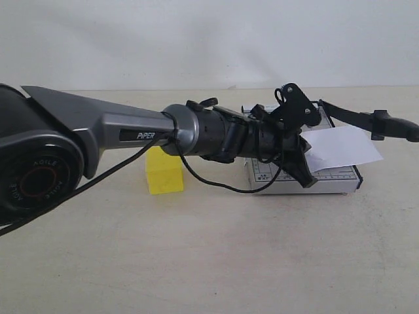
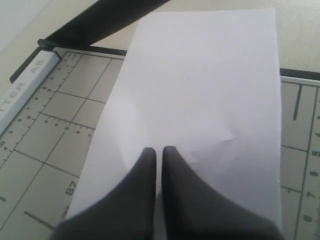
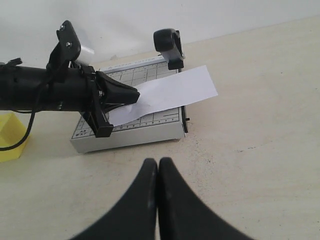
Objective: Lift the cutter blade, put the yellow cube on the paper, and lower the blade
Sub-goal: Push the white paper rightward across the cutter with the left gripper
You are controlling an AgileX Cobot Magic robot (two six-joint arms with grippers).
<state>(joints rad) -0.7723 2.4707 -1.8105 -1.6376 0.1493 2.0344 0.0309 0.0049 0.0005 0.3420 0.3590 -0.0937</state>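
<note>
The grey gridded cutter base [image 1: 327, 178] holds the white paper [image 1: 344, 147], which juts past the base on the right. The black cutter blade [image 1: 357, 116] is lifted off the base, its handle [image 1: 395, 124] out to the right. My left gripper [image 1: 306, 157] is shut, its tips [image 2: 159, 150] resting over the paper [image 2: 200, 85] without any visible pinch. The yellow cube [image 1: 163, 171] sits on the table left of the base, behind my left arm. My right gripper [image 3: 158, 161] is shut and empty, above the bare table in front of the base [image 3: 130, 134].
My long left arm [image 1: 131, 131] crosses the scene from the left with a loose black cable [image 1: 209, 180] hanging under it. A beige tabletop [image 1: 229, 255] extends around the cutter. A white wall [image 1: 196, 39] is behind.
</note>
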